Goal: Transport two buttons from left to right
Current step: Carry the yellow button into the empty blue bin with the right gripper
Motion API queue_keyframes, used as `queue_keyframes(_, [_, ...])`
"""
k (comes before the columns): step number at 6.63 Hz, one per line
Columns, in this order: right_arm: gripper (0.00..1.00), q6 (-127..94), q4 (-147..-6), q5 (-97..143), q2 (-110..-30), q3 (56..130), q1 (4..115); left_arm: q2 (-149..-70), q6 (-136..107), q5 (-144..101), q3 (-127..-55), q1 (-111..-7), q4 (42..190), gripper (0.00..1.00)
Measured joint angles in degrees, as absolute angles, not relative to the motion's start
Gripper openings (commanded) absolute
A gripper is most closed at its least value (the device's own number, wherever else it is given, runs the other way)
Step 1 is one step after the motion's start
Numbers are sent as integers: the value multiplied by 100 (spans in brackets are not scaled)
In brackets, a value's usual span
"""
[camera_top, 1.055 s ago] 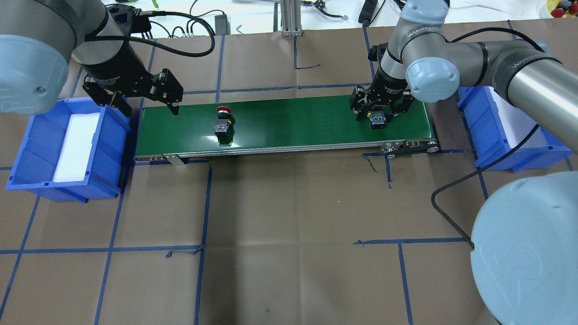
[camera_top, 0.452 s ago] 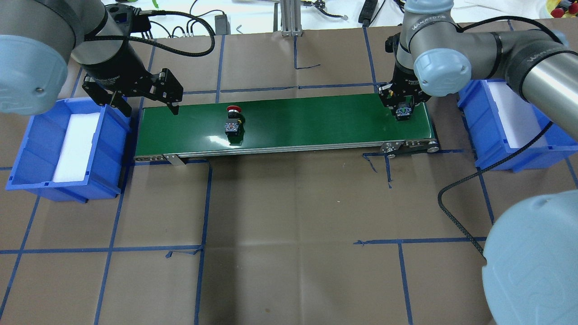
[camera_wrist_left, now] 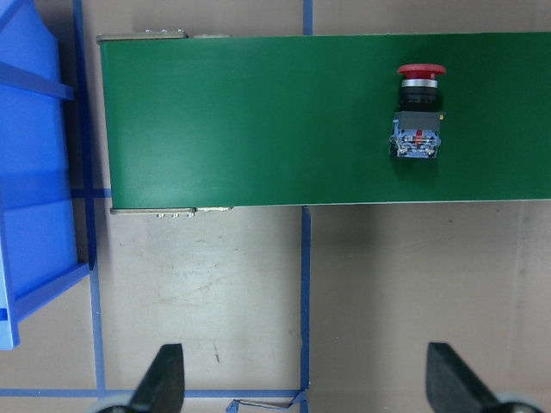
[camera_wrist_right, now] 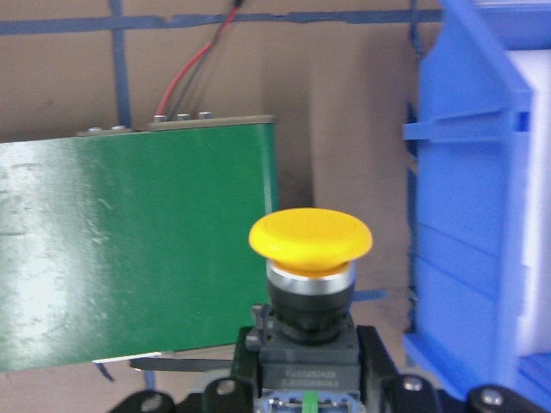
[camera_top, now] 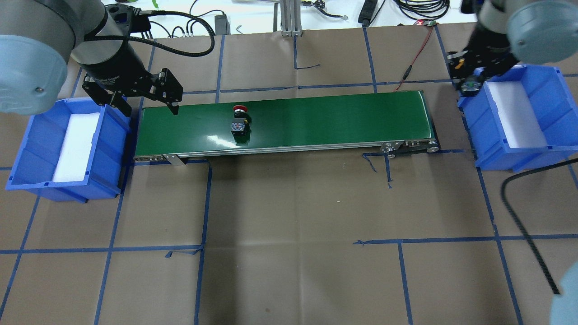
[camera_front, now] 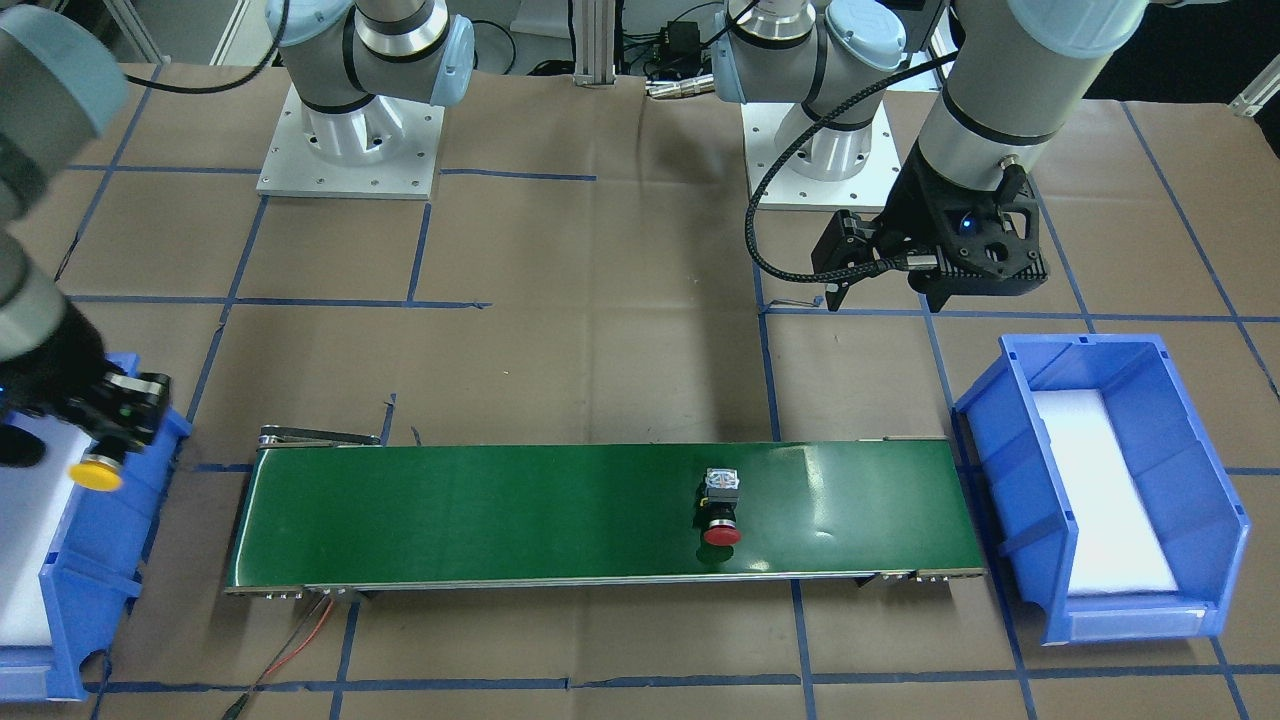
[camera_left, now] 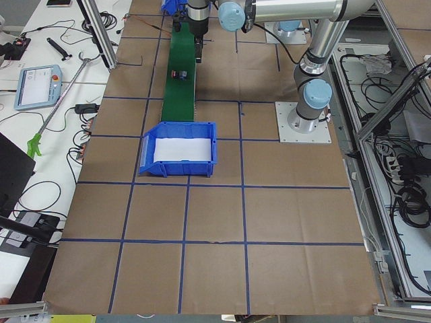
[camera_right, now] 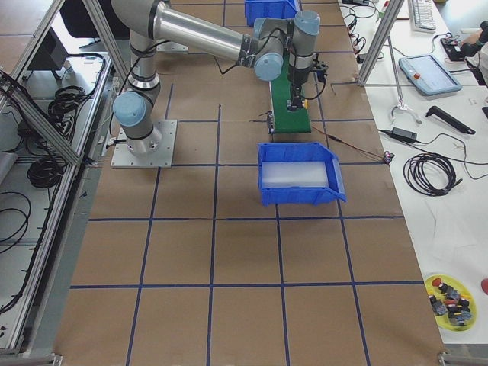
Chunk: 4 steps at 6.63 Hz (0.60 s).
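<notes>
Yellow and red caps tell the two buttons apart. From the front-facing camera, the yellow button [camera_front: 88,473] is seen clamped in the right claw [camera_front: 112,425], cap pointing down, just above the near wall of the right bin [camera_front: 105,580] at the counter's right end. The red button [camera_front: 721,512] lies on the green belt [camera_front: 450,515]. The left claw [camera_front: 885,300] hangs with its fingers apart, beside the left bin [camera_front: 1010,540].

From overhead, the change is plain. Half a second ago the yellow button was gripped at the belt's right end. It has since been lifted off and carried to the right bin's rim [camera_top: 519,158]. The first transfer is therefore judged still under way, with the move over the bin and the release remaining. The red button has been carried a little farther right by the belt but remains in its left half. The left claw has not moved.

At the left wrist, the red button is shown on its side, cap toward the belt's far edge and grey-black block toward the near edge.

At the right wrist, a yellow mushroom cap, silver collar and black body are seen. The block is gripped, and the blue bin wall stands just beside it.
</notes>
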<state>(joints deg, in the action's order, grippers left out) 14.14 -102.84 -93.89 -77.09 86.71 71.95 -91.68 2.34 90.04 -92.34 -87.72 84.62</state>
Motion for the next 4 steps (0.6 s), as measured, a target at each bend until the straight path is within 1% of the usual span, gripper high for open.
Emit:
queue_keyframes(1, [3, 2161, -10157, -9266, -7796, 8517, 6481, -9168, 242, 9007, -9233, -8772, 8457, 100])
queue_keyframes(2, [3, 2643, -10120, -9217, -7777, 8468, 6049, -9170, 251, 9008, -9230, -8769, 8453, 100])
queue_keyframes(4, [3, 2992, -10177, -9045, -7519, 8588, 5850, -9185, 256, 9009, -9219, -8769, 8449, 100])
